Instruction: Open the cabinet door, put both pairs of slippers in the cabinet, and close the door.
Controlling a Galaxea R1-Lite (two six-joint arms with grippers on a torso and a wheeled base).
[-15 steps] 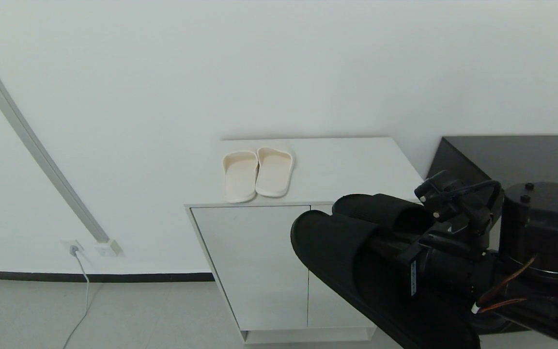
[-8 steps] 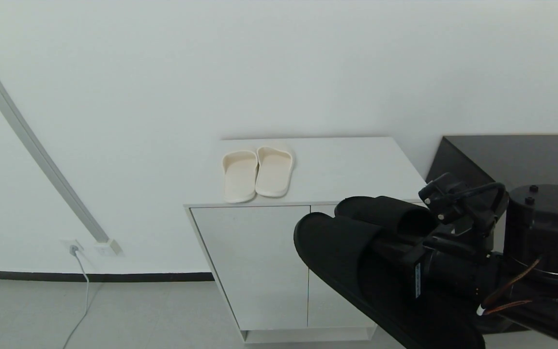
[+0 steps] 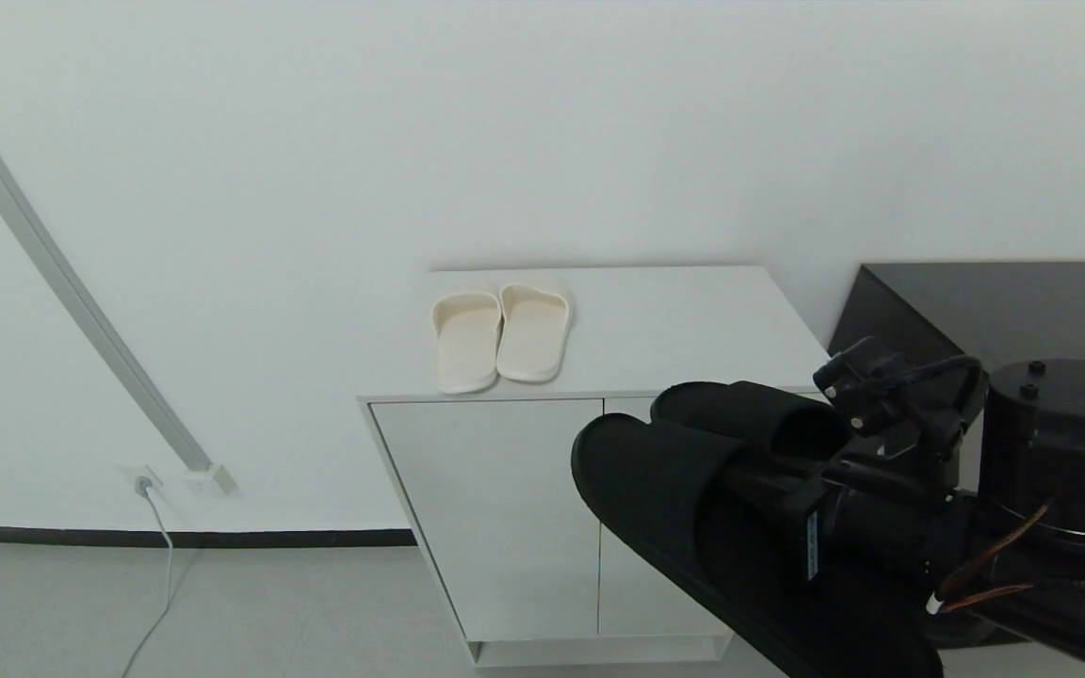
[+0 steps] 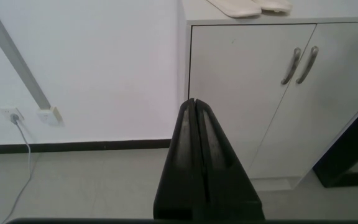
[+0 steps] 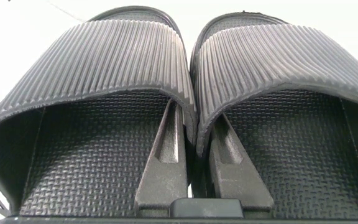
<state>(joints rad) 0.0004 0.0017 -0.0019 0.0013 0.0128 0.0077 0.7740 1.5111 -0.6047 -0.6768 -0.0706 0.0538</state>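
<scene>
The right tool (image 5: 194, 115) is being kept closed down on the black slippers (image 3: 655, 471). One finger is being run inside each slipper beneath its ribbed strap, and the two inner side walls are being pinched together between them. This grip is judged to be chosen so that the pair is being carried as a single piece. The slippers are being held in the air, toes forward, in front of the right side of the cabinet (image 3: 495, 508) and apart from it. The left tool (image 4: 194, 106) is being held with its fingers pressed flat together and with nothing between them, low before the cabinet's left side. It is probably being kept free for the handles (image 4: 300, 64). These are being shown side by side at the seam of the two doors, both of which are being kept shut, so the opening step is judged not yet done. The cream slippers (image 3: 500, 337) are being left side by side on the cabinet's top, near its front edge.
</scene>
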